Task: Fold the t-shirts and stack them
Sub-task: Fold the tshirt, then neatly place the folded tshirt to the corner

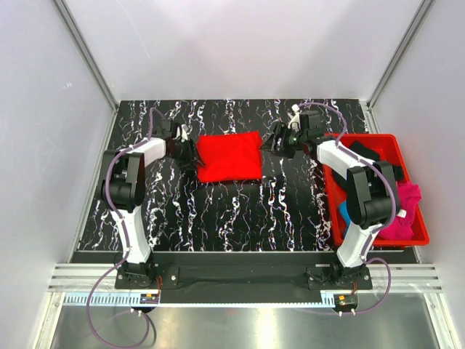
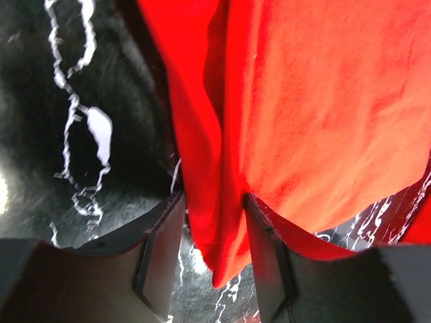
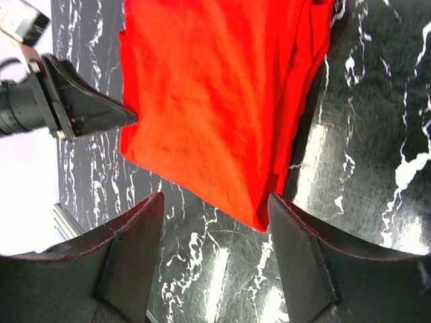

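Red t-shirt (image 1: 229, 156) folded flat, far centre of table. Left gripper (image 2: 214, 202) straddles its left edge, cloth filling gap; can't tell if pinched. Right gripper (image 3: 215, 198) wide, holding nothing, at right corner. I'd pinch both edges evenly before lifting.

Red tee (image 1: 229, 156) is lying folded into a rough rectangle, flat on the table (image 1: 218, 211), approx centre, toward the back. Its surface is wrinkling lightly w/ layered fold edges showing along both sides. Black tee (image 1: 361, 151) is sitting crumpled at the back of the bin (image 1: 392, 137). Pink tee (image 1: 408, 207) and a bit of blue tee (image 1: 341, 212) are bunching nearer the front.
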Available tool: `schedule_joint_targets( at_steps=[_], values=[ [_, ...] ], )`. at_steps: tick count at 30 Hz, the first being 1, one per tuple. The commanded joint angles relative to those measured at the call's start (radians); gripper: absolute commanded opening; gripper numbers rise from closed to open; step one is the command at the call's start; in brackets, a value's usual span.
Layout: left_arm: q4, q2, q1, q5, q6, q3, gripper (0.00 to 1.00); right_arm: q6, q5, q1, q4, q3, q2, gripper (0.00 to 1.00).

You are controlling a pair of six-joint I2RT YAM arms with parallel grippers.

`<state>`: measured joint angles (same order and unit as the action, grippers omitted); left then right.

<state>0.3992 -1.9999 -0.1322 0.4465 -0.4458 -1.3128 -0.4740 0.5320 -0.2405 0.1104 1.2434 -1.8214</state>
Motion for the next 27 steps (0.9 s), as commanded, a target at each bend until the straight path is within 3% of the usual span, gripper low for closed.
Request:
schedule_joint_targets(
  at_steps=[1, 9, 18, 22, 24, 27],
  values=[
    [0.006, -0.045, -0.009, -0.009, 0.005, -0.066, 0.47, 0.011, -0.012, -0.008, -0.026, -0.039, 0.048, 0.70],
    [0.007, -0.051, -0.007, -0.152, -0.028, -0.155, 0.55, 0.018, -0.020, -0.008, -0.029, -0.047, 0.054, 0.70],
    [0.036, -0.141, -0.014, -0.120, -0.031, -0.267, 0.55, 0.028, -0.021, -0.008, -0.034, -0.042, 0.031, 0.70],
    [0.027, -0.160, -0.017, -0.104, -0.030, -0.259, 0.46, 0.025, -0.020, -0.008, -0.040, -0.033, 0.020, 0.70],
    [0.030, -0.163, -0.017, -0.104, -0.022, -0.264, 0.34, 0.025, -0.018, -0.008, -0.040, -0.030, 0.017, 0.70],
    [0.059, -0.178, -0.011, -0.111, -0.004, -0.311, 0.24, 0.018, -0.015, -0.008, -0.043, -0.022, 0.016, 0.70]
  ],
)
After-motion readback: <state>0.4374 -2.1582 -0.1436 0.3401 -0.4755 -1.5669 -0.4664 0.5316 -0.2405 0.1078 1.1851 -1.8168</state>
